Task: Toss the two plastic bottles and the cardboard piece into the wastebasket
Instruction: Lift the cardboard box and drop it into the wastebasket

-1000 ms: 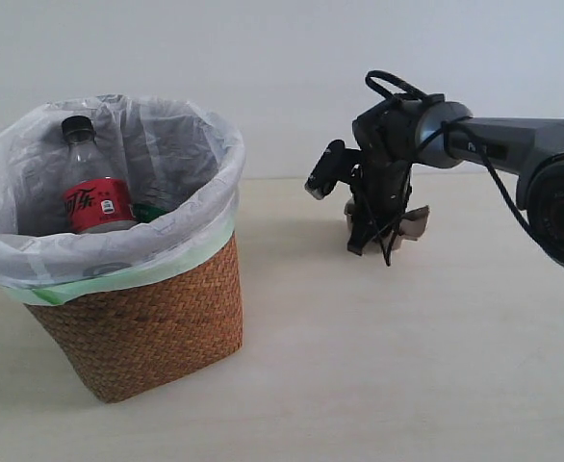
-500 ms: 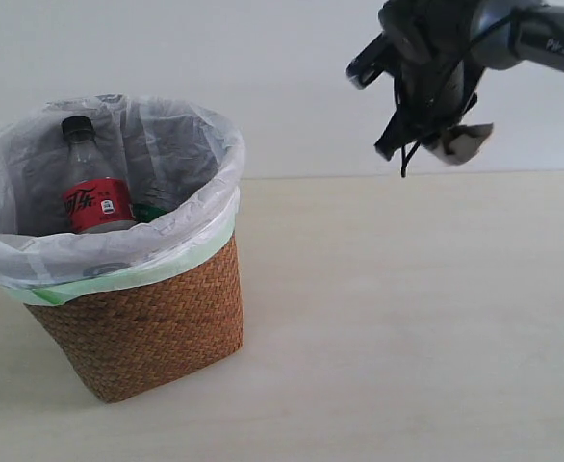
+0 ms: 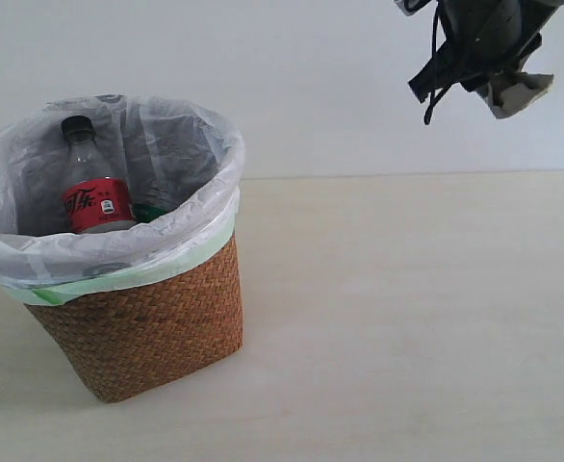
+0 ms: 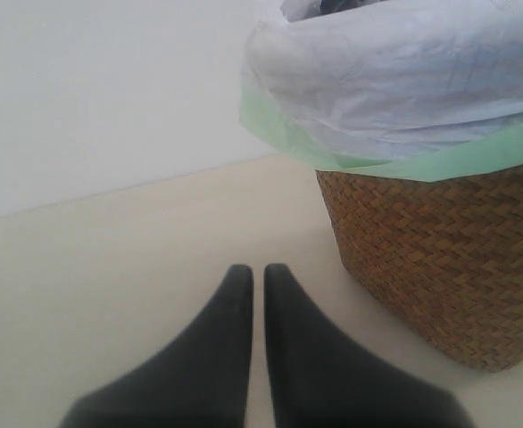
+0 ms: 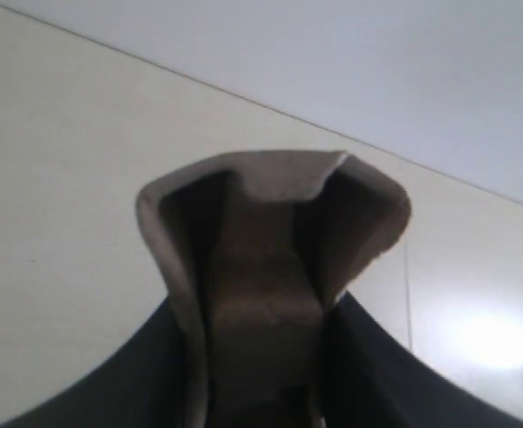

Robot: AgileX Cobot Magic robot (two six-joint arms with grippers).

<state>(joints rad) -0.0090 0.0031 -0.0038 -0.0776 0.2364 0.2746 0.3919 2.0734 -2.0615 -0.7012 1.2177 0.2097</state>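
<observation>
The wicker wastebasket (image 3: 147,327) with its white bag stands at the left of the table. Inside it leans the red-label bottle (image 3: 91,188) with its black cap; a bit of green beside it (image 3: 150,211) looks like the second bottle, mostly hidden. High at the top right, my right gripper (image 3: 499,82) is shut on the cardboard piece (image 3: 520,93), well above the table. In the right wrist view the brown-grey cardboard piece (image 5: 270,259) fills the space between the dark fingers. My left gripper (image 4: 254,272) is shut and empty, well above the table beside the wastebasket (image 4: 440,259).
A pale tabletop (image 3: 407,318) stretches between the wastebasket and the right side. A plain light wall (image 3: 292,77) stands behind.
My right gripper has lifted the cardboard piece off the table, rising and shifting right to the top corner of the exterior view. The wastebasket and bottles have not moved.
</observation>
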